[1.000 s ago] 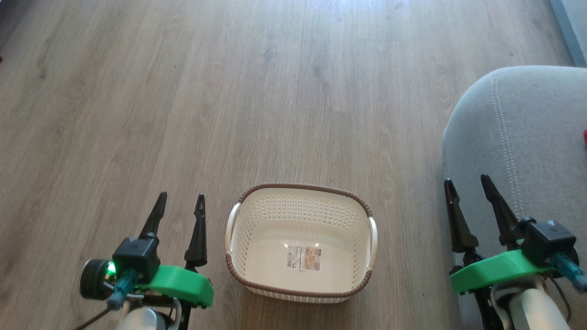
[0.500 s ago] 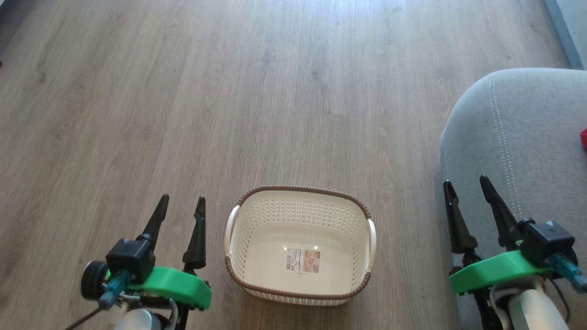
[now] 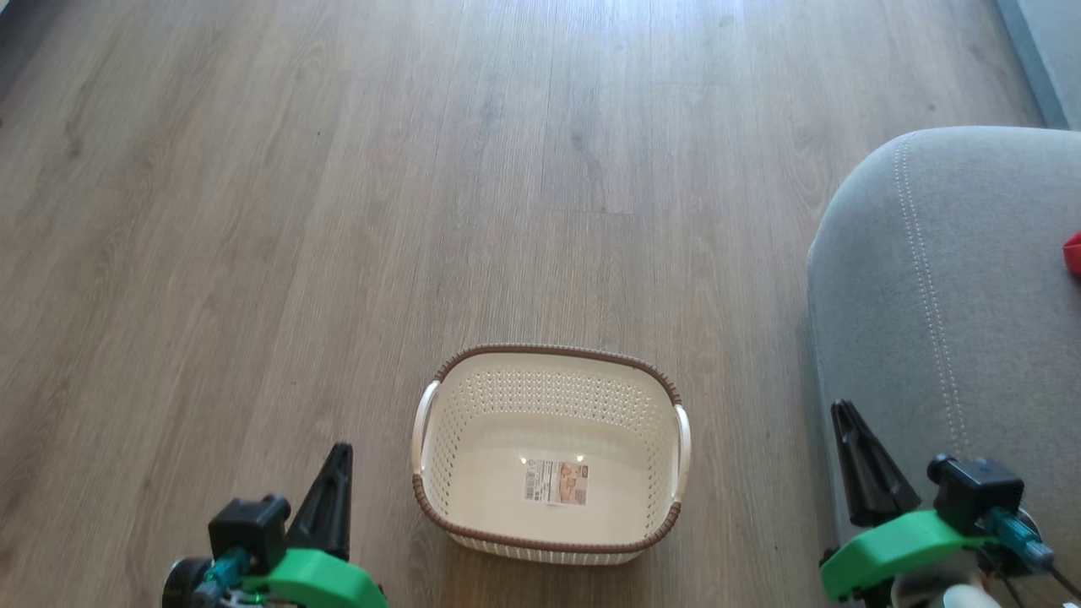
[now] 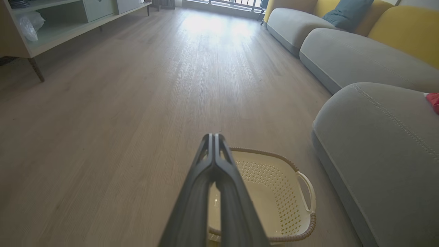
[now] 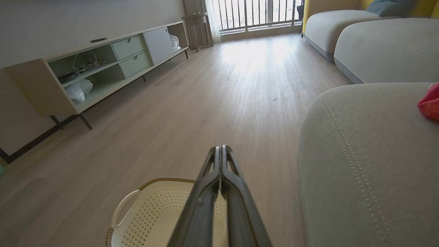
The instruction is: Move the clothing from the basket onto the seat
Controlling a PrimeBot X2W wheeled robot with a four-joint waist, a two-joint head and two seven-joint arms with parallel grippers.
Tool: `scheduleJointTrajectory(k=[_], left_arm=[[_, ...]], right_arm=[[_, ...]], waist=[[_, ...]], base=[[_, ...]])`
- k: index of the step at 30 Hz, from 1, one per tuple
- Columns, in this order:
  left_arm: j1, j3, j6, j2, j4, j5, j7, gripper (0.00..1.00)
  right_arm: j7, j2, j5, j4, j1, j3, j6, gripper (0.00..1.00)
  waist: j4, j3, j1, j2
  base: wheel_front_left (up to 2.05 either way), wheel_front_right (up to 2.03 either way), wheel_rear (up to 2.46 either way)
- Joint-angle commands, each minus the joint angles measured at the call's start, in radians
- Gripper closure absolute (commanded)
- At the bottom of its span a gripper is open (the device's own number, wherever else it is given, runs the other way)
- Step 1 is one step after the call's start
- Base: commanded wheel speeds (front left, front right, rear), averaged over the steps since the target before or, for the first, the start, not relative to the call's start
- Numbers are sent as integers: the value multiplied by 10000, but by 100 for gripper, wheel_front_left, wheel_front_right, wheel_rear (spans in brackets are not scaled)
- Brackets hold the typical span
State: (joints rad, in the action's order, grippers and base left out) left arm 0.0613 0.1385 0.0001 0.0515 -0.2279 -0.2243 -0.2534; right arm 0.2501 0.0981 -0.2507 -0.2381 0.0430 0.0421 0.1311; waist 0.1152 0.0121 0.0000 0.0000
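Both claws were spread a second ago. Now the left claw (image 3: 339,460) and right claw (image 3: 844,422) are pressed together, holding nothing, and sit lower in the head view. The basket (image 3: 549,350) stands between them on the wood floor (image 3: 338,211), its bottom label showing. A red edge of clothing (image 3: 1073,253) lies on the grey seat (image 3: 929,295).

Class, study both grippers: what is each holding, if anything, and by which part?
Nothing is held: the left gripper and the right gripper are both shut with nothing between their fingers. The basket is empty.
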Motion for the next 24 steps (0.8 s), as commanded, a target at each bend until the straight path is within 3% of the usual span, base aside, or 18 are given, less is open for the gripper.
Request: scheduleJointTrajectory(k=[1, 24], left_arm=[[-301, -38, -29, 9, 293, -313, 53, 100], [-560, -367, -261, 94, 180, -2854, 612, 100]], right_arm=[[-39, -2, -295, 298, -261, -33, 0, 100], [-635, -37, -2747, 227, -487, -243, -1, 100]], waist=[[-15, 0, 0, 0], [-220, -17, 0, 0]], base=[[0, 0, 0], [0, 0, 0]])
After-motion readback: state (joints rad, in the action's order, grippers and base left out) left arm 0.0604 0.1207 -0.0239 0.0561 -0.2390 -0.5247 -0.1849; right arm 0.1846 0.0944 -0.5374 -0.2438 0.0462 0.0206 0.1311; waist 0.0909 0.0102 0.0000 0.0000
